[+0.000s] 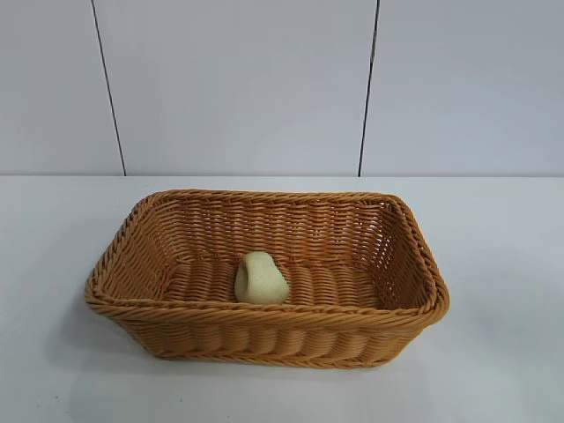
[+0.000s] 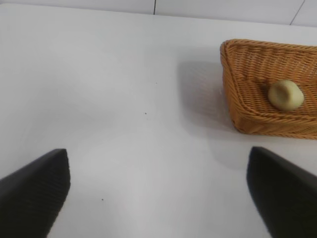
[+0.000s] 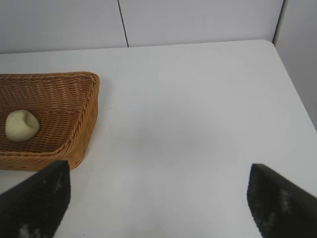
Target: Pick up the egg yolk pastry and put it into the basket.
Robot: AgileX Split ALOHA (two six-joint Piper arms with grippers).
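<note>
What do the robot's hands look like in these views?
Only fingertips show, in the wrist views. The left hand has two black, wedge-shaped fingers with finely ribbed inner faces. The right hand has the same black wedges, with whitish scuffs on its fingers. No arms, cables or markings are visible.

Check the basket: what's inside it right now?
Only the egg yolk pastry, lying on the woven floor of the basket toward its near side. The near wall hides the strip of floor right behind it, so that part can't be checked.
</note>
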